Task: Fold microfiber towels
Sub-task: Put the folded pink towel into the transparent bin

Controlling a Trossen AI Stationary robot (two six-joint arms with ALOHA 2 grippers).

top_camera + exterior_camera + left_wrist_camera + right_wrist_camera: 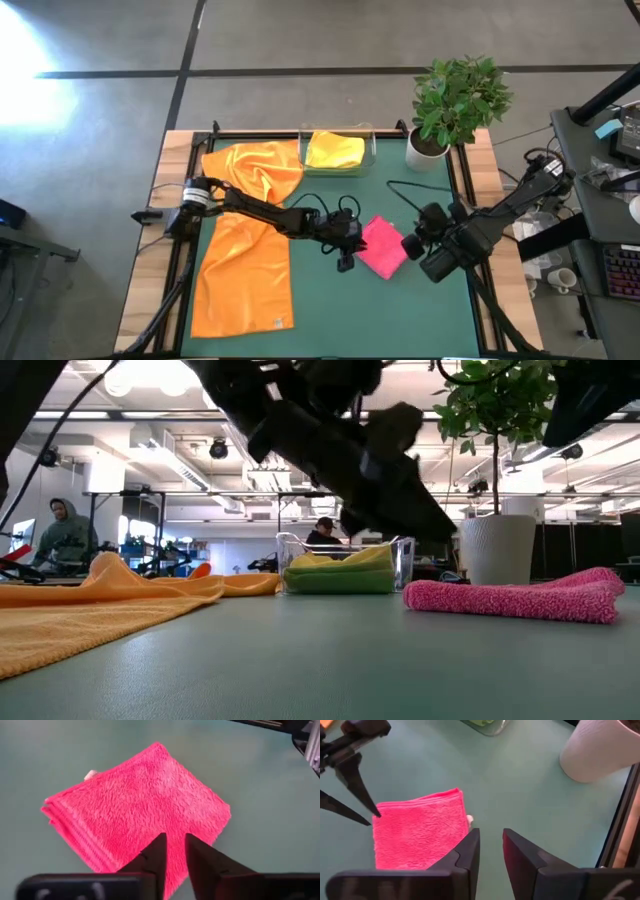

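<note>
Left wrist view shows the left claw (174,851) with fingers narrowly parted, a slim gap between them, gripping nothing. It hangs over the near corner of the pink towel (137,815), which lies folded into a small layered square flat on the desk (260,790). The claw is closing above the fold, with its neat stacked edges.

The right claw (491,847) stands just beside the same towel's opposite edge, fingers also slightly apart and empty, probably placed to steady or square the fold.

Farther from both claws, beyond the left arm, an orange towel (245,255) lies spread and unfolded, likely the next piece. A clear tray (368,150) well behind holds a yellow towel (334,150) on a green one (340,581), apparently the store for finished folds.
</note>
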